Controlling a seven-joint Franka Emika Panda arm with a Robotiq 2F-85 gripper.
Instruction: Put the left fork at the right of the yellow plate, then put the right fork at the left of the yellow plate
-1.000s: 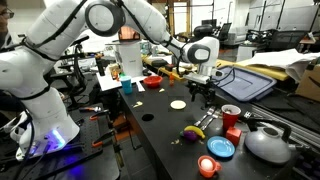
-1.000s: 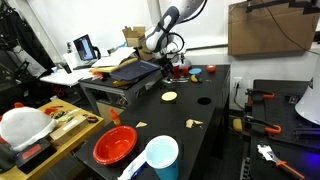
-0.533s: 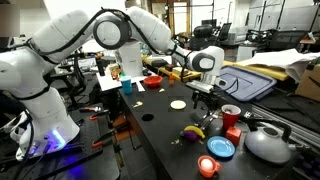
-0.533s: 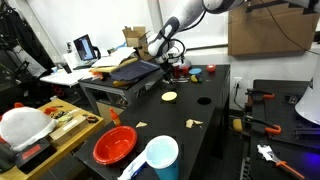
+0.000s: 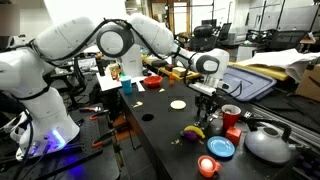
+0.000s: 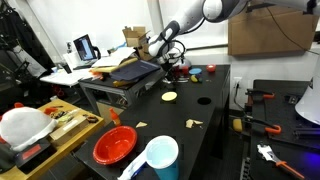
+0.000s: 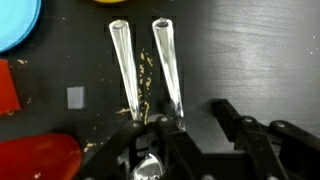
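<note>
Reaching arm [image 5: 150,35] outstretched, gripper [image 5: 205,101] low over forks [image 7: 165,60]

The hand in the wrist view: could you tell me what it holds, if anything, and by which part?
Nothing, it seems: the hand stands open over the near ends of two forks lying on the table.

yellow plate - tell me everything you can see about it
The yellow plate is small, round and pale yellow, so shallow it reads as a flat disc; its material cannot be told. It lies flat near the middle of the black table, with nothing on it and only the table touching it. The tool hangs off to one side, not over it.
</note>
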